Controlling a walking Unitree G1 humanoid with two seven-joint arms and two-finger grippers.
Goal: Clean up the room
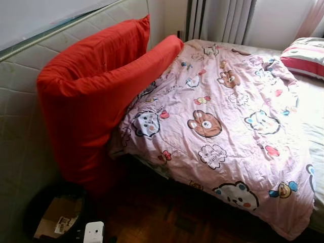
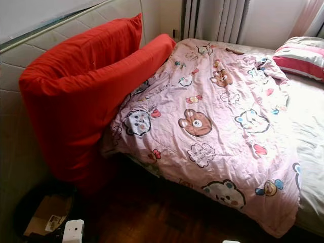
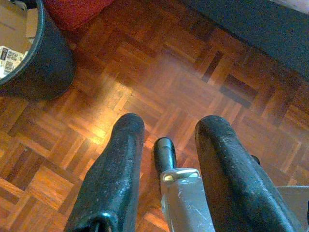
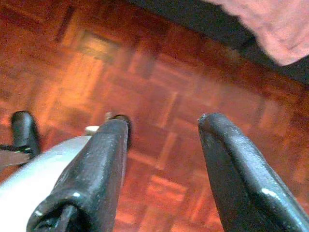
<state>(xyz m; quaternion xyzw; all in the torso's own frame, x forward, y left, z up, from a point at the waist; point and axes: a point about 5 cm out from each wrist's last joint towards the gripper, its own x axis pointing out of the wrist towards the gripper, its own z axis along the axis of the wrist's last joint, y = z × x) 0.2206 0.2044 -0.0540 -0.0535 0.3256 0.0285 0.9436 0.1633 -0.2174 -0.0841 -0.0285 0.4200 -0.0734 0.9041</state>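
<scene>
A pink cartoon-bear quilt (image 1: 223, 121) lies rumpled across the bed, its edge hanging over the near side toward the floor. One big red folded cushion leans against the padded headboard (image 1: 20, 131) on the left. A striped pink pillow (image 1: 306, 55) rests at the far right. My left gripper (image 3: 166, 128) hangs open over the parquet floor with nothing between its fingers. My right gripper (image 4: 161, 128) is open too, above the floor near the quilt's hanging edge (image 4: 270, 24).
A black bin (image 1: 55, 212) holding cardboard stands on the floor at lower left, seen also as the bin (image 3: 34, 53) in the left wrist view. A white part of my left gripper shows beside it. Dark parquet (image 1: 167, 212) runs along the bed. Curtains (image 1: 223, 20) hang behind.
</scene>
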